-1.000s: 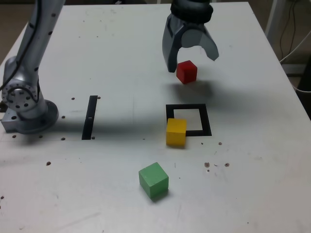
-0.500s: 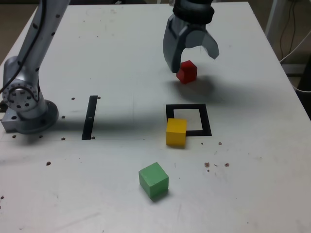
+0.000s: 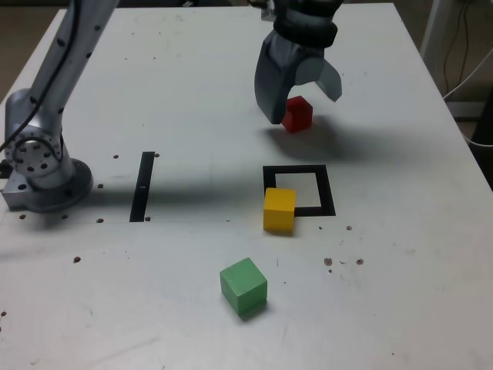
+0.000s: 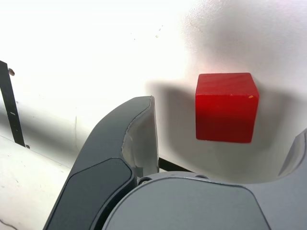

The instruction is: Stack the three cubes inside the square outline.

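Note:
The red cube rests on the white table at the far side, between the spread fingers of my open gripper. In the wrist view the red cube sits free between a grey finger and the other finger's edge, touching neither. The yellow cube lies on the near-left corner of the square outline in the exterior view, partly over its tape. Nearer the front edge, the green cube sits alone and turned at an angle.
A straight black strip lies toward the exterior view's left, beside the arm's round base. Small dark specks dot the tabletop. Cables hang past the table's right edge.
The gripper has dropped lower around the red cube, and one finger now covers part of the cube's left side. The jaws stay wide. No cube has moved.

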Controlling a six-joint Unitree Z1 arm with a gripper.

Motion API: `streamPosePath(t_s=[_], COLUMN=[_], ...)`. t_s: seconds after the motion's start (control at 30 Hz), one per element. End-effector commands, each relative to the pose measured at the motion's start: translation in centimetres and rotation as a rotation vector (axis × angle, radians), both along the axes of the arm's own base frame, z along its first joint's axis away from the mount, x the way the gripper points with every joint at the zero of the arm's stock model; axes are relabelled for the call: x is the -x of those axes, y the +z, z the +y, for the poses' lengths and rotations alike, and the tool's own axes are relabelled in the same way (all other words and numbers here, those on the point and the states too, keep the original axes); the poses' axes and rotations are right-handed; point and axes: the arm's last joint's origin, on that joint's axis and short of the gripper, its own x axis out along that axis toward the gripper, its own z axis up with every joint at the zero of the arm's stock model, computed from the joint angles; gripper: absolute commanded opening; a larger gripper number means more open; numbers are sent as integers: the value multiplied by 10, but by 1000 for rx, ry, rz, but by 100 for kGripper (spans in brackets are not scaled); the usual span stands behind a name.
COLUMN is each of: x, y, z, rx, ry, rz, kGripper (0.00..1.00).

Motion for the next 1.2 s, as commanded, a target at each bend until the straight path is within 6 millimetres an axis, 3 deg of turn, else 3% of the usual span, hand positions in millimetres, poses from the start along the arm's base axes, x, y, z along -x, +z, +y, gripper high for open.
streamPosePath(t_s=[0.0, 0.47, 0.67, 0.9, 1.17], x=[-3, -7, -9, -13, -12], y=[-8, -20, -23, -21, -21], z=[3, 11, 13, 16, 17], rx=[14, 25, 26, -5, -1], ry=[2, 16, 22, 19, 19], rz=[11, 29, 28, 14, 14], kGripper=[98, 86, 71, 42, 36])
